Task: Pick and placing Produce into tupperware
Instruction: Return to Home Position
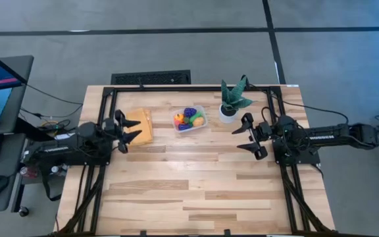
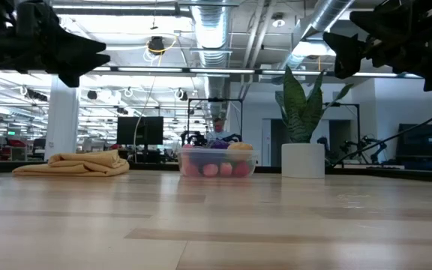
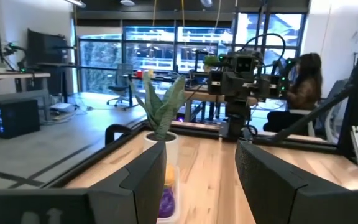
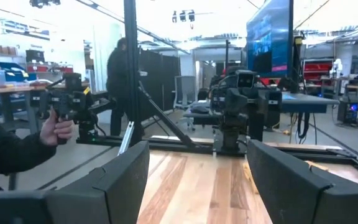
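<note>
Since the left tool (image 1: 127, 129) at the worktop's (image 1: 196, 191) left edge and the right tool (image 1: 243, 135) at its right edge both hang spread and empty, the produce (image 1: 189, 114) lies safe in the tub (image 1: 201, 109) near the far edge; a wide right-arm swing could clip the plant (image 1: 234, 100).

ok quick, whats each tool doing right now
Left tool: open, holding nothing, raised over the table's left side.
Right tool: open, holding nothing, raised over its right side.
</note>
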